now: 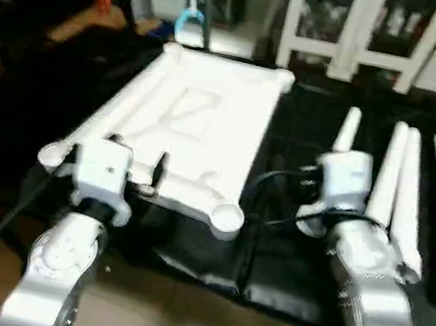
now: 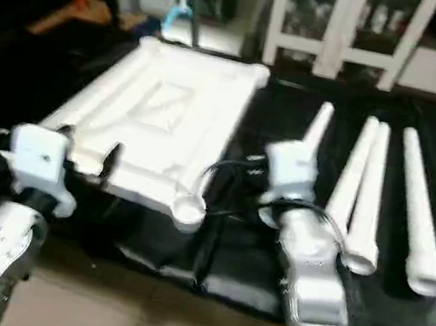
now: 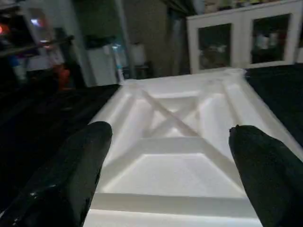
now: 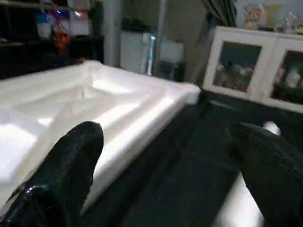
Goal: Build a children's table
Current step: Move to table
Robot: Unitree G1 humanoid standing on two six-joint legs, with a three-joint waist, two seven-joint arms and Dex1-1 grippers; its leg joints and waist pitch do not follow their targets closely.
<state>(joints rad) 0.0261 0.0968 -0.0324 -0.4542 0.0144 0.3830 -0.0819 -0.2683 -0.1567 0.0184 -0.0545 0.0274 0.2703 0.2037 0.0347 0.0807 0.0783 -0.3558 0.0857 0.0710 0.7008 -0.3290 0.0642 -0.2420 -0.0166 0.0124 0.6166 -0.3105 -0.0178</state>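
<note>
Looking down over both forearms, I see the white tabletop [image 1: 194, 129] lying underside up on the black mat [image 1: 267, 265], X-ribs showing, its long axis running away from me. Four legs [image 1: 402, 195] lie side by side to its right, also pointing away, thick ends toward me. My left gripper [image 3: 165, 189] hangs over the tabletop's near edge, fingers [image 3: 71, 175] spread wide with nothing between them. My right gripper [image 4: 165, 179] is equally wide and empty, between the tabletop's right edge and the nearest leg [image 1: 346, 131], so I judge this arm better placed for the first pick; that leg lies just ahead, lengthwise to my reach.
</note>
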